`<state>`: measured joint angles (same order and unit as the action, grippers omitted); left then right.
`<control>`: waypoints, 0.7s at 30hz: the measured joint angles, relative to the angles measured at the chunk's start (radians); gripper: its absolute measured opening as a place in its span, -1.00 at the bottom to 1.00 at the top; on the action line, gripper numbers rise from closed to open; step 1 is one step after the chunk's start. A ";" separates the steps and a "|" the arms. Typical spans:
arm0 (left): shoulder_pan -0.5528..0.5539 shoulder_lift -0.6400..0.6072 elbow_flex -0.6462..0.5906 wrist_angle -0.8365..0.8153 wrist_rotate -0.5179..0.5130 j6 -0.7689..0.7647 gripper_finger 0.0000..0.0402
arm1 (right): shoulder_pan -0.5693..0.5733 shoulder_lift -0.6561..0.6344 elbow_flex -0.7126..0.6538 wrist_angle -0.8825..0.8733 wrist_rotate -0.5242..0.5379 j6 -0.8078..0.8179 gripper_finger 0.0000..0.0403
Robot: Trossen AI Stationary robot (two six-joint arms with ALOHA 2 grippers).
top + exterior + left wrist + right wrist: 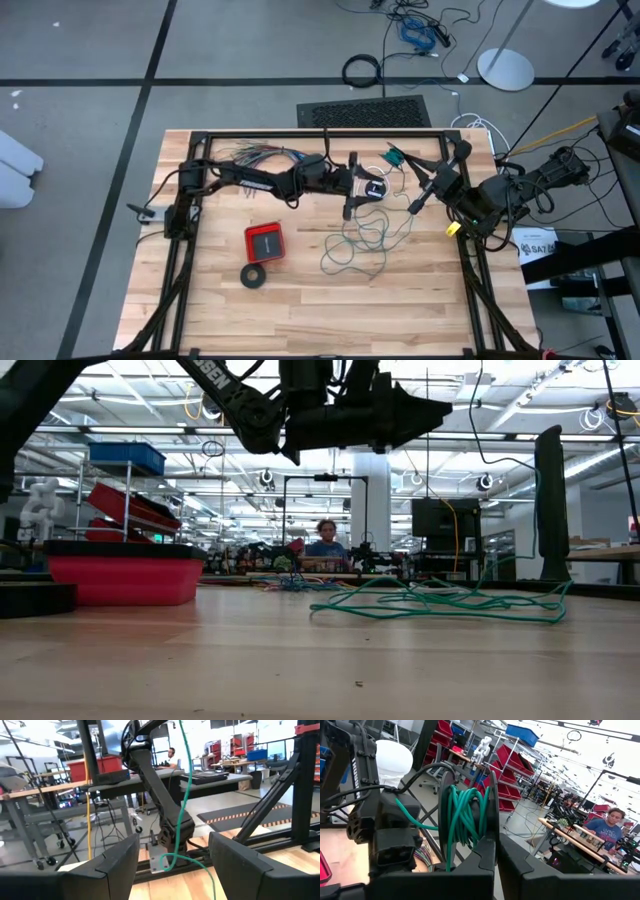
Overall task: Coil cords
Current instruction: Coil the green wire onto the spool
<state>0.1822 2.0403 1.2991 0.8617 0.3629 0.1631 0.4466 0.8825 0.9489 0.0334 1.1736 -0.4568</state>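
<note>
On a wooden table (300, 300), the right gripper (492, 851) is clamped on wound teal wire (465, 817); the left gripper (362, 187), spread open, probably sits just left of it.

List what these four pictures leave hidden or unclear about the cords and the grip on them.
- Right wrist view: the teal-green wire is wound into a coil; the right gripper hides where the fingers pinch it.
- High view: the white cord is too small to trace.
- Low view: the right gripper's fingers are cut off by the top edge.
</note>
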 joint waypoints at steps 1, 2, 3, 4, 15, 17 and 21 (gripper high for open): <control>0.003 0.000 0.000 0.000 0.003 -0.001 0.23 | 0.000 0.000 0.000 0.000 0.000 0.000 -1.00; 0.003 0.000 0.000 -0.001 0.008 -0.001 0.23 | 0.000 0.000 0.000 0.000 0.000 0.000 -1.00; 0.004 0.000 0.000 -0.003 0.013 -0.001 0.23 | 0.000 0.000 0.000 0.000 0.000 0.000 -1.00; 0.003 0.000 0.000 -0.004 0.017 -0.001 0.23 | 0.000 0.000 0.000 0.000 0.000 0.000 -1.00; 0.001 0.000 0.000 -0.013 0.049 -0.001 0.23 | 0.000 0.000 0.000 0.000 0.000 0.000 -1.00; 0.001 0.000 0.000 -0.013 0.049 0.000 0.23 | 0.000 0.000 0.000 0.000 0.000 0.000 -1.00; 0.001 0.000 0.000 -0.013 0.058 0.000 0.23 | 0.000 0.000 0.000 0.000 0.000 0.000 -1.00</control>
<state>0.1829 2.0403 1.2991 0.8482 0.4212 0.1627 0.4467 0.8825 0.9489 0.0334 1.1736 -0.4568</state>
